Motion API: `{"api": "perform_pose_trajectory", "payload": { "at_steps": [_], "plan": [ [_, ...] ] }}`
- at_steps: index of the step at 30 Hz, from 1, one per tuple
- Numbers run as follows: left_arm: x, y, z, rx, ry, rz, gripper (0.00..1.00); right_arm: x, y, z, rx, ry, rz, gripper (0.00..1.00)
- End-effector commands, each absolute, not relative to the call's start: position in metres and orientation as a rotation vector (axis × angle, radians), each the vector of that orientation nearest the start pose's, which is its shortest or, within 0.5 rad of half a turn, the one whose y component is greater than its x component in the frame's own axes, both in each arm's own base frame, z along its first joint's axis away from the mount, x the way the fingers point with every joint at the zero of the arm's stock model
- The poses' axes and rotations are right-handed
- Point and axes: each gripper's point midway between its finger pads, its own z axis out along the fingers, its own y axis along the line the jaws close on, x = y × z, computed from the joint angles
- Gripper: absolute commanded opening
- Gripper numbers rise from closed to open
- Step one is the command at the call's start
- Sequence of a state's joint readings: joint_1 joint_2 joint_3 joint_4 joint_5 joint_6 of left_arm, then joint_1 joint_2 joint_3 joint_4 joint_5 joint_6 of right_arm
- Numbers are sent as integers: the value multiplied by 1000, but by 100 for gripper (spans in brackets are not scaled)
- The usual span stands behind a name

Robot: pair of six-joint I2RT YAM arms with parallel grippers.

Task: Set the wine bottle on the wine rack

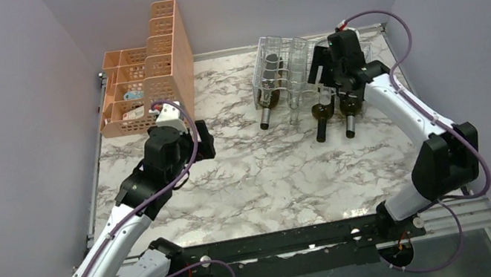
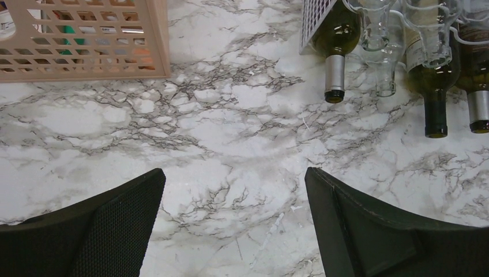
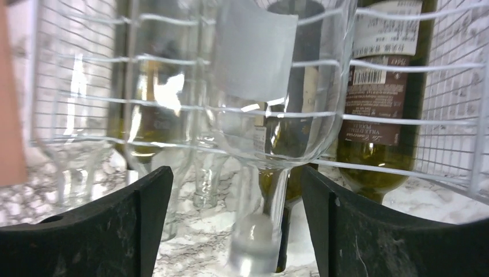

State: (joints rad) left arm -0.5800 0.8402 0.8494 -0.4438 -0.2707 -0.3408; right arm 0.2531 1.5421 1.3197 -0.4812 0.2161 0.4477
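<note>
Over at the far right of the table (image 1: pixel 271 172), the right hand (image 3: pixel 235 190) is poised at the front of the wine rack (image 1: pixel 283 64). Its two dark fingers are spread wide and grip nothing. Between them, seen through the wrist camera, a clear wine bottle (image 3: pixel 271 115) with a white label lies in a wire cradle, its neck pointing out toward the hand. The fingers stand either side of that neck, and I can't see them touching it. A dark green bottle (image 3: pixel 380 86) with a brown label lies in the rack just beside it, with more clear and dark bottles in the other cradles. I take the clear one to be the task's bottle, so the placing looks done and the letting-go is the step in hand. The next move calls for the hand to draw straight back along the line of the neck, keeping its fingers off the wires and the neighbouring necks so nothing rolls out. The left hand (image 2: pixel 235 173) hangs open and empty over bare marble, near the peach organizer (image 1: pixel 148 72), well apart from the rack.
</note>
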Motion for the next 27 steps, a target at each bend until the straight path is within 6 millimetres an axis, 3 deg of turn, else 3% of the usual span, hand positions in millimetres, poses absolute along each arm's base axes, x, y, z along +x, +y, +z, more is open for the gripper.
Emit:
{"api": "perform_pose_trajectory", "payload": {
  "at_steps": [1,5,9,17,22,27],
  "plan": [
    [265,-138,247,70,2004,-342,99,412,87,236,307,2109,197,85],
    [263,-141,247,115,2008,-353,99,383,86,243,328,2089,255,85],
    [260,-141,255,119,1980,-371,99,345,84,236,294,2110,290,85],
    [254,-129,290,118,1869,-364,99,270,53,233,370,2118,221,86],
    [244,-122,321,139,1792,-372,99,230,33,261,403,2042,195,86],
    [227,-109,364,147,1687,-381,99,193,14,315,384,1873,189,89]
  ]
}}
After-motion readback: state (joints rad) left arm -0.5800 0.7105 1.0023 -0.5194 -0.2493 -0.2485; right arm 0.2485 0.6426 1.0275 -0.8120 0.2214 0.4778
